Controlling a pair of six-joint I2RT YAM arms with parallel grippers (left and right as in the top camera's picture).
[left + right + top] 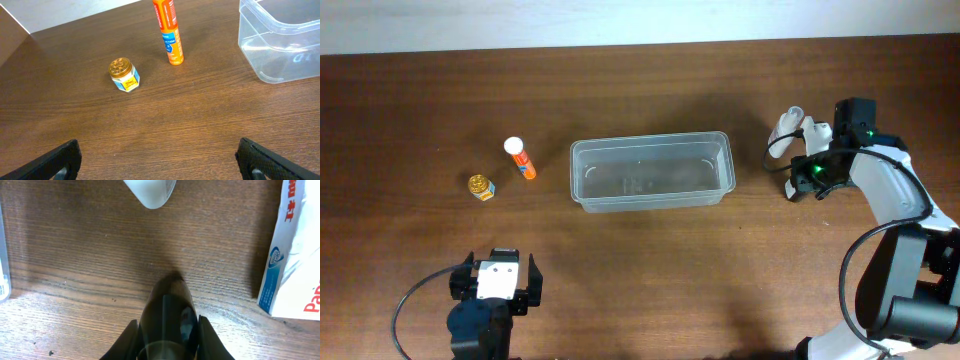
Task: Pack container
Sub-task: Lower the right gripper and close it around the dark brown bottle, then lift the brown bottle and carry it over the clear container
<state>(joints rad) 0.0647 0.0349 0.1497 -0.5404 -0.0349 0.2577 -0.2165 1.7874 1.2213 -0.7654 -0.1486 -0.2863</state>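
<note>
The clear plastic container (651, 172) stands mid-table and looks empty; its corner shows in the left wrist view (280, 45). An orange tube (521, 158) (168, 32) and a small gold-lidded jar (481, 187) (123, 75) lie left of it. My left gripper (498, 283) (160, 162) is open and empty near the front edge. My right gripper (808, 178) (167, 340) is right of the container, shut on a dark glossy bottle (167, 310) held low over the table.
A white bottle (787, 125) (150, 191) and a white box with blue and red print (818, 130) (294, 255) lie just beyond the right gripper. The container's right wall edge (2, 255) shows at the left of the right wrist view.
</note>
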